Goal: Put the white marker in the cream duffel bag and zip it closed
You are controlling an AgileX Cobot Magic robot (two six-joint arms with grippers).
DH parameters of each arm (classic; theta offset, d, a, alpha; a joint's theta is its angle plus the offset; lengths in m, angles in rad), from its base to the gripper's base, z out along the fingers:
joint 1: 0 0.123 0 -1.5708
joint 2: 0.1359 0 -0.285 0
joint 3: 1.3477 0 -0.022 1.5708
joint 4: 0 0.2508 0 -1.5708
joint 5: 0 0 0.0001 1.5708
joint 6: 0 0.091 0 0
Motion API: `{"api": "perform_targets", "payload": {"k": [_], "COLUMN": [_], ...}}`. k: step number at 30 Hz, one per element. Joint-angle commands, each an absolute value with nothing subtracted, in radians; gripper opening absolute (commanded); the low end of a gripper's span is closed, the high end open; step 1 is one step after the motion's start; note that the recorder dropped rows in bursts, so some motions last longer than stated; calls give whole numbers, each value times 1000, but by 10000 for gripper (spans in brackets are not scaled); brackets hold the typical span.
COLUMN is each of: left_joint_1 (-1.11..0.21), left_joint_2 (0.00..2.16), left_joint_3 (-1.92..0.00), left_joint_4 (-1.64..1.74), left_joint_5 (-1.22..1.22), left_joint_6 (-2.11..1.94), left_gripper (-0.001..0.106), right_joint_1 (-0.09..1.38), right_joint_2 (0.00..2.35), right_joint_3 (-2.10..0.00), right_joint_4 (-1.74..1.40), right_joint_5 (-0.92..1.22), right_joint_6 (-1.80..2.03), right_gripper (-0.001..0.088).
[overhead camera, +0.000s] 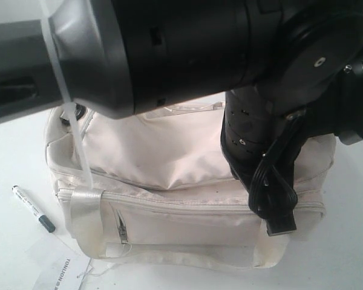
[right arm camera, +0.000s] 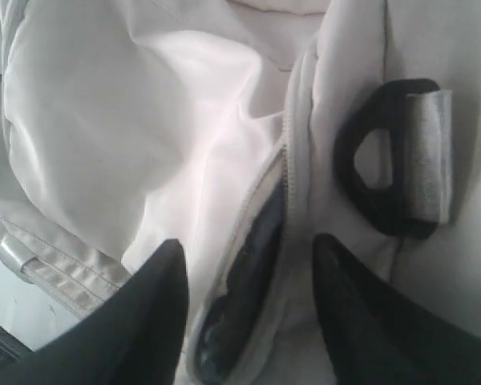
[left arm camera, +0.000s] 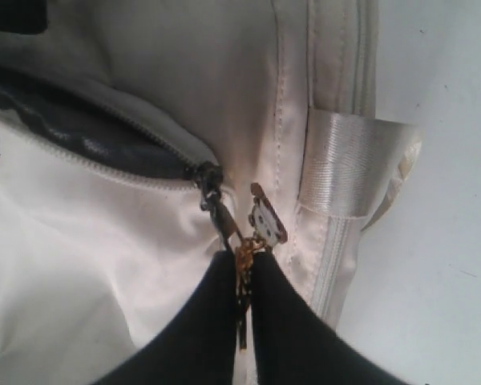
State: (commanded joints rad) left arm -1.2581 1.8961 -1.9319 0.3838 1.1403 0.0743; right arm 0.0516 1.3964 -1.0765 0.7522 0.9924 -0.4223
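Note:
The white marker, with its black cap end, lies on the table left of the cream duffel bag, outside it. In the left wrist view my left gripper is shut on the brass zipper pull at the end of the top zipper. That zipper gapes, showing the dark inside. In the right wrist view my right gripper stands open over the bag. Its fingers straddle a gaping stretch of zipper with nothing held between them. My left gripper is outside the exterior view.
A printed paper sheet lies on the table in front of the bag's left corner. A webbing handle crosses the bag's edge near the left gripper. A black strap buckle sits beside the right gripper. An arm blocks the top of the exterior view.

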Motion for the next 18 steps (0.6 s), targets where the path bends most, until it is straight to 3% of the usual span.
{"api": "perform_targets", "payload": {"k": [5,12,15,18], "left_joint_1": [-1258,-1258,-1258,-1258], "left_joint_2": [1896,1896,1896,1896], "left_joint_3": [-1932,-1932,-1932,-1932], "left_joint_4": [375,368,368,368], "left_joint_5": [1142,1122,1122,1122], "left_joint_6": [74,74,74,74], "left_gripper": [0,0,0,0], "right_joint_1": [69,105,119,119], "right_joint_2": [1407,1447,1469,1480], "right_joint_3": [-1077,-1077,-1077,-1081], "right_joint_4": [684,684,681,681], "right_joint_5": [939,935,882,854], "right_joint_6": [-422,-415,-399,-387], "right_gripper": [591,579,517,322]}}
